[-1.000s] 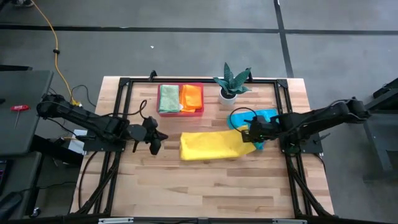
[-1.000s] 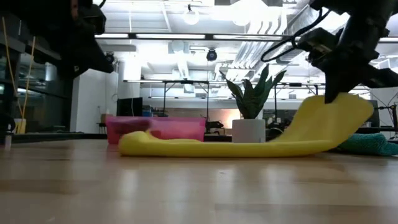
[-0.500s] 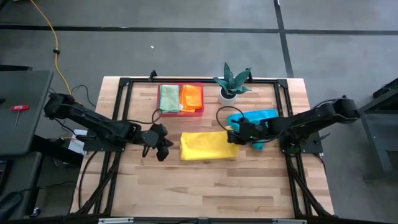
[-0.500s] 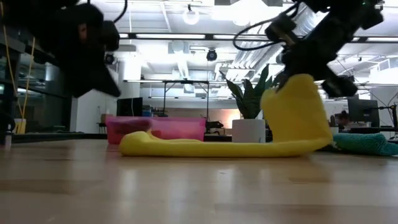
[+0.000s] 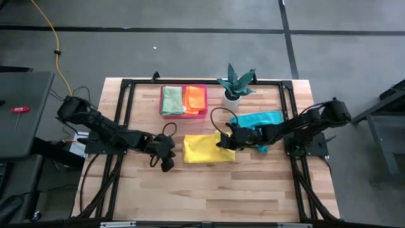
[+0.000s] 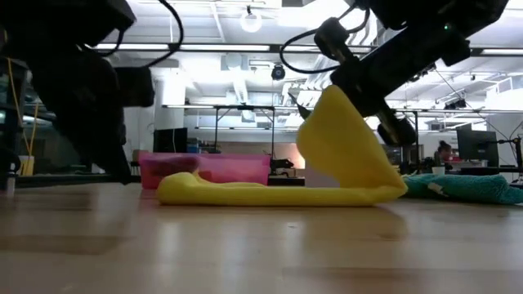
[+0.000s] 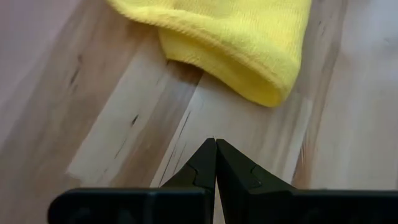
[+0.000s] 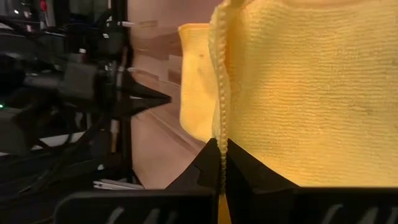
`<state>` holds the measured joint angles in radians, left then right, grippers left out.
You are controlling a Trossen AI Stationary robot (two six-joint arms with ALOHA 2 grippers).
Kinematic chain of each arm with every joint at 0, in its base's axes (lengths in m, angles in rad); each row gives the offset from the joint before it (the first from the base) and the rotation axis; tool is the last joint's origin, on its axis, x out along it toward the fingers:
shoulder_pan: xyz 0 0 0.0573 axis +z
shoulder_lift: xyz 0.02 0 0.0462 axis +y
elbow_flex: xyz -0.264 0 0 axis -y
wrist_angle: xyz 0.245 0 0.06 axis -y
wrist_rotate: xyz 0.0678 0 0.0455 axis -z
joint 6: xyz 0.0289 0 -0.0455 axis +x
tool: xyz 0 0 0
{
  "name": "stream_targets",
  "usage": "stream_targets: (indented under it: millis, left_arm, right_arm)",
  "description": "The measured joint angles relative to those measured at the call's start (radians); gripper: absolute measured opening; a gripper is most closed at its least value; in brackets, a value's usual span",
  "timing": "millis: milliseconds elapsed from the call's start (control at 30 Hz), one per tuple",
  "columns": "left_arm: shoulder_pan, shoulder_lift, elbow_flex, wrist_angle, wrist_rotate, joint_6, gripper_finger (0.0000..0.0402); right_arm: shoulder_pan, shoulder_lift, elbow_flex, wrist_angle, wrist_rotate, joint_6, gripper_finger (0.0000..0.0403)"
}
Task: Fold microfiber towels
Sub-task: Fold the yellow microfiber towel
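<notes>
The soft yellow microfiber towel lies mid-table. My right gripper is clamped on its edge and holds that end lifted and curled over the rest; the low view shows the raised flap, which from above reads only as a flat rectangle. The pinched hem runs down between my fingers in the right wrist view. My left gripper, fingers pressed together and holding nothing, hovers just beside the towel's other, rounded end. A teal cloth is partly covered by my right arm.

Right gripper pinches the hemmed edge of a yellow towel
</notes>
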<state>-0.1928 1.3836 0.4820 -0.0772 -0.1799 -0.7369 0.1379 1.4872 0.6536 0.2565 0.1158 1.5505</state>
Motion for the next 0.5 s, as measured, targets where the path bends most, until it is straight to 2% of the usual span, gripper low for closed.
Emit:
stream_targets:
  millis: [233, 500]
  left_arm:
    - [0.0, 0.144, 0.001, 0.168, -0.005, 0.014, 0.0]
    - [-0.001, 0.174, 0.002, 0.21, -0.031, 0.007, 0.0]
  right_arm:
    - [0.0, 0.048, 0.065, 0.041, 0.007, 0.002, 0.0]
    - [-0.008, 0.177, 0.19, 0.018, 0.007, -0.043, 0.0]
